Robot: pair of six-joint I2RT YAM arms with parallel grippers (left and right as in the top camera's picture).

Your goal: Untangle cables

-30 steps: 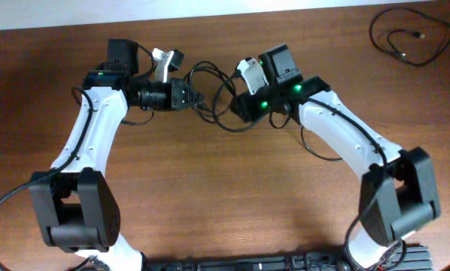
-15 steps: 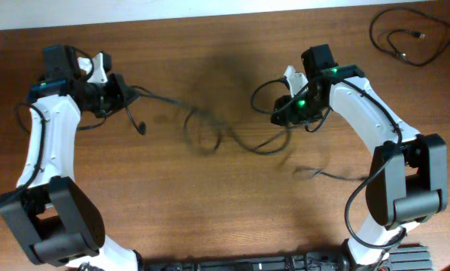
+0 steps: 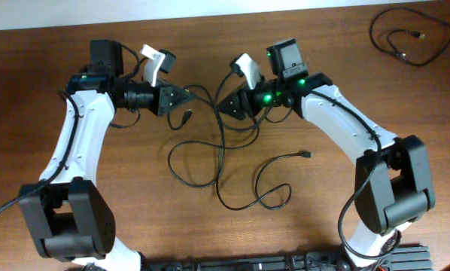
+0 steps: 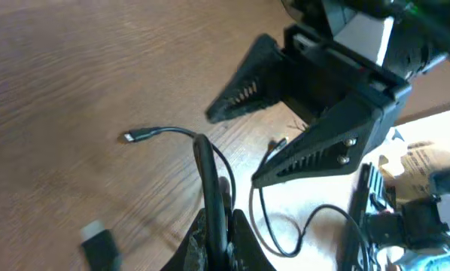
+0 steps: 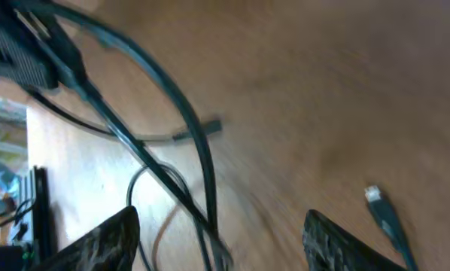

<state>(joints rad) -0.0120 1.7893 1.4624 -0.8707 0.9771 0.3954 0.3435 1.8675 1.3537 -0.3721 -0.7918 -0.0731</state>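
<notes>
The black cables [image 3: 220,154] hang tangled between my two grippers and trail in slack loops on the wooden table, one plug [image 3: 306,155] lying to the right. My left gripper [image 3: 186,98] is shut on a cable strand, which shows gripped between its jaws in the left wrist view [image 4: 214,226]. My right gripper [image 3: 225,105] faces it closely with its jaws wide open. Cable strands [image 5: 202,173] cross the gap between its fingers [image 5: 112,241] without being gripped. A small plug [image 4: 131,137] lies on the wood below.
A separate coiled black cable [image 3: 409,34] lies at the table's [image 3: 323,218] far right corner. A pale wall strip runs along the back edge. A dark block-shaped plug [image 4: 97,245] lies near my left gripper.
The arms, spread wide half a second ago with the cable stretched between them, have come back together at the centre. The cables now lie slack in loops on the table.
</notes>
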